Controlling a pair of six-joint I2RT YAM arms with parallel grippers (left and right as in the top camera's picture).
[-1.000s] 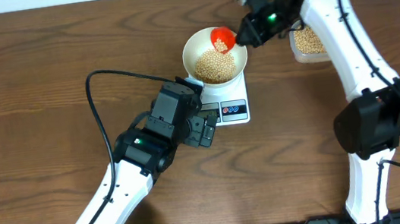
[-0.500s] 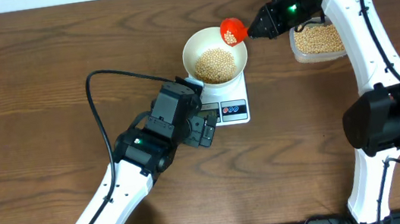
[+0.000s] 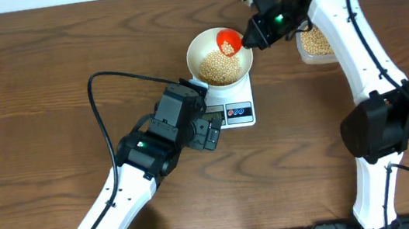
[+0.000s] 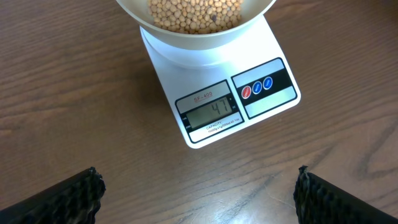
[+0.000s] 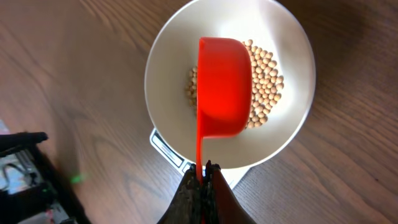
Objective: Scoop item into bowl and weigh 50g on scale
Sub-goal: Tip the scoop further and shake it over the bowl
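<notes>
Right wrist view: R gripper [image 5: 202, 173] clamped tight on red scoop [image 5: 224, 87] handle. Scoop just ahead, over white bowl [image 5: 166, 70] w/ beans [image 5: 266, 68]. Bowl sits on scale [image 4: 211, 94]. L gripper [image 4: 199, 188] spread wide, empty, scale just ahead of it.

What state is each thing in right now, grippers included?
bowl: upright on the scale, partly filled.
beans: heaped in the bowl; a few in the scoop.
scale: switched on, display appears to read 47.
scoop: held over the bowl, a few beans inside.
tub: upright, holding more beans.
left gripper: open, empty, in front of the scale.
right gripper: shut on the scoop's handle.
</notes>
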